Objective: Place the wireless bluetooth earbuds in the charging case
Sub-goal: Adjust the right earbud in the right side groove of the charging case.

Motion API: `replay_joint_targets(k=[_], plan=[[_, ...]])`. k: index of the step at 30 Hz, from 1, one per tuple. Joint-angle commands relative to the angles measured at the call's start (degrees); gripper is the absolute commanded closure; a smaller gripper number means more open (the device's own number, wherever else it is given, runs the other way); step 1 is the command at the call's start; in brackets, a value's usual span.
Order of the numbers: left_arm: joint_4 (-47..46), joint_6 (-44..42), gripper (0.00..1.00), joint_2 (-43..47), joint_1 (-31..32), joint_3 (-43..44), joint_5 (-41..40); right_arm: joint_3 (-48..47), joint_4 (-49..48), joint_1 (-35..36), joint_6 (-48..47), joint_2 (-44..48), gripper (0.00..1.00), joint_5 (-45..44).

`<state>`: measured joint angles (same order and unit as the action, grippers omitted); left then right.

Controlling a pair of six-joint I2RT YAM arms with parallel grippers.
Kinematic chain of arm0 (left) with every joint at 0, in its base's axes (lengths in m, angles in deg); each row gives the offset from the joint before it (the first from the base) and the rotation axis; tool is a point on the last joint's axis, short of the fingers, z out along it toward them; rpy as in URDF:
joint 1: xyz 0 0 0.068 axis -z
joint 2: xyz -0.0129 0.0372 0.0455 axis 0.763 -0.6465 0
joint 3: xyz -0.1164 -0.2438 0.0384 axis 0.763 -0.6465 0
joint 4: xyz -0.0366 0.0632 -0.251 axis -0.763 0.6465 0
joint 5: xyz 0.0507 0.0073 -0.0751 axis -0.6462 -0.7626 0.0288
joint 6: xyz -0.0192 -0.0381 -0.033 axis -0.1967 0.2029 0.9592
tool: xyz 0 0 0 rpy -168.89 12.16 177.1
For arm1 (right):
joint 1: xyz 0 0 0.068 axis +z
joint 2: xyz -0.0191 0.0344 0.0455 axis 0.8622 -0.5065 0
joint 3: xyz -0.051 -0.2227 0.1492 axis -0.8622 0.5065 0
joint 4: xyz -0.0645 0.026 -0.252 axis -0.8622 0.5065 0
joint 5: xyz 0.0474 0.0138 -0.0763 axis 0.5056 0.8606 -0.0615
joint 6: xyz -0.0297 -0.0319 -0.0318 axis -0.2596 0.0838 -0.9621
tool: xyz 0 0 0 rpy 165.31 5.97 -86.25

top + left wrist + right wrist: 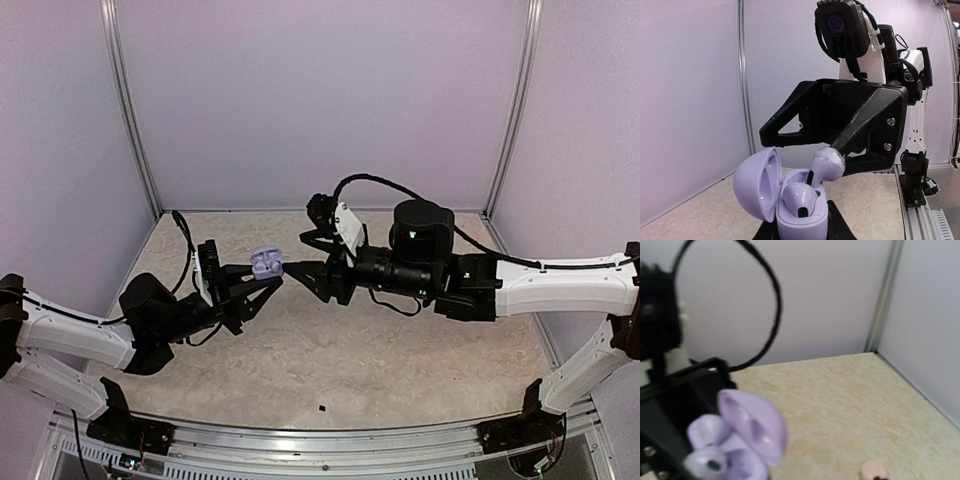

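Smooth, glossy lilac plastic on the charging case and earbud; the table is matt, marble-patterned, perhaps laminate.

The charging case is a lilac pebble, hinged open toward 9 o'clock and raised off the worktop in the left end effector. One glossy lilac-white earbud sits in its well, stem down. A second earbud tilts at its 1 o'clock, with its stem dipping into the neighbouring well.
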<state>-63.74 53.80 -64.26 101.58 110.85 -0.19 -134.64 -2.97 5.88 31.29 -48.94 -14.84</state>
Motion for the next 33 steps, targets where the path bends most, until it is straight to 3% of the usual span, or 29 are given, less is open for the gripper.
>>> replay_joint_targets(k=[1,9,33], plan=[[-0.3,-0.4,0.97,0.7,0.4,0.3,0.1,1.3,-1.1,-0.1,0.1,2.1,0.37,5.6],[-0.6,0.0,0.97,0.5,0.3,0.3,0.8,-0.9,-0.9,1.3,-0.1,0.0,0.24,4.4],[-0.5,-1.0,0.97,0.6,0.8,0.2,1.8,-1.9,0.0,0.3,1.5,-0.7,0.28,0.1]])
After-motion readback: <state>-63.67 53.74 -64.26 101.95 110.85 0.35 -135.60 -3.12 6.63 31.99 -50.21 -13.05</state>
